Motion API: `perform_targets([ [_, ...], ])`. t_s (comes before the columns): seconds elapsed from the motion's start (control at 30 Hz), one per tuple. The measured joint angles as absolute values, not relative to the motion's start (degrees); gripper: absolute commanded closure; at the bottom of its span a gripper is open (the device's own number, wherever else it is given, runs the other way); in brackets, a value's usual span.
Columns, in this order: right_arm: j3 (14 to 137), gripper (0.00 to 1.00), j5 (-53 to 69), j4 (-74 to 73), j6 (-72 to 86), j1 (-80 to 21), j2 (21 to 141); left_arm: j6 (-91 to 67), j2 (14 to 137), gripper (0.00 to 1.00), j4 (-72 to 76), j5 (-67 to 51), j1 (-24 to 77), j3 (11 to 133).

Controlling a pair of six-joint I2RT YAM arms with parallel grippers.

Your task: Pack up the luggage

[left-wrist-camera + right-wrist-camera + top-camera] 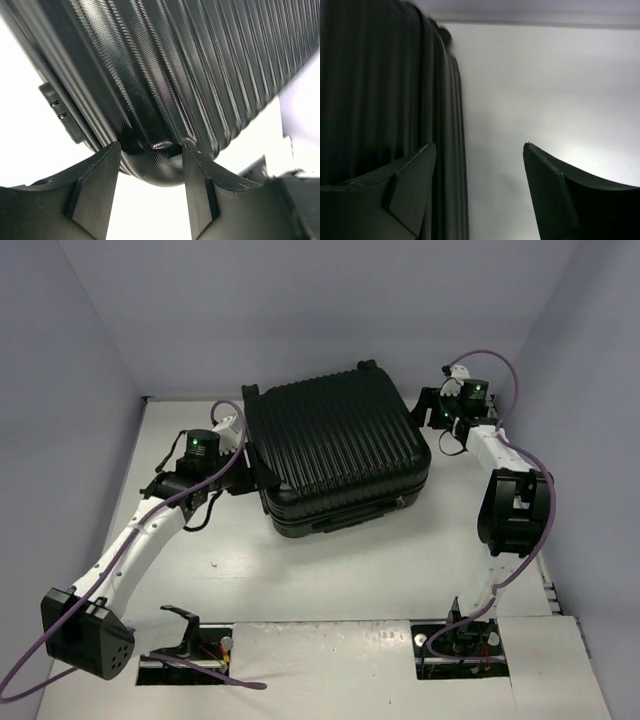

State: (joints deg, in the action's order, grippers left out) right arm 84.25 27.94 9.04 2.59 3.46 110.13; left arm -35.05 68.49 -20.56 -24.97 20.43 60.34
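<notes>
The black hard-shell suitcase (335,445) lies flat and closed on the white desk (330,570), toward the far middle. Its glossy ribbed shell faces up, and it is turned a little askew. Small wheels (366,366) poke out at its far edge, and a carry handle (345,521) sits on the near side wall. A small lock (59,111) shows on a side wall near one rounded corner.

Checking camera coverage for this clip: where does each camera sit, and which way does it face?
Top external: above and behind, looking down on the table, closed luggage, left arm, right arm.
Left wrist: looks along the left fingers, which straddle a luggage corner.
Right wrist: looks along the right fingers, beside the luggage's ribbed side.
Shared: all three show the luggage.
</notes>
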Motion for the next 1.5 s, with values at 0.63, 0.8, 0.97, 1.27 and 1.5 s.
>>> perform_targets([
  [0.63, 48.9, 0.53, 29.4, 5.0, 11.8, 1.9, 66.4, -34.9, 76.9, 0.53, -28.3, -24.4, 8.8, 75.6],
  [0.8, 39.5, 0.55, 28.1, 4.6, 13.9, -8.0, 56.4, -34.9, 74.2, 0.53, -28.3, -23.3, 8.8, 69.2],
  [0.97, 33.6, 0.56, 24.2, 5.8, 14.5, -17.6, 51.0, -34.9, 73.1, 0.53, -28.4, -22.8, 8.4, 64.3],
  [1.27, 29.6, 0.58, 11.5, 8.8, 15.9, -21.8, 55.3, -34.2, 71.7, 0.53, -27.1, -22.6, 8.5, 58.7],
  [1.5, 30.3, 0.56, 5.5, 9.9, 16.5, -21.9, 58.7, -33.4, 70.9, 0.53, -27.0, -22.4, 8.5, 58.7],
])
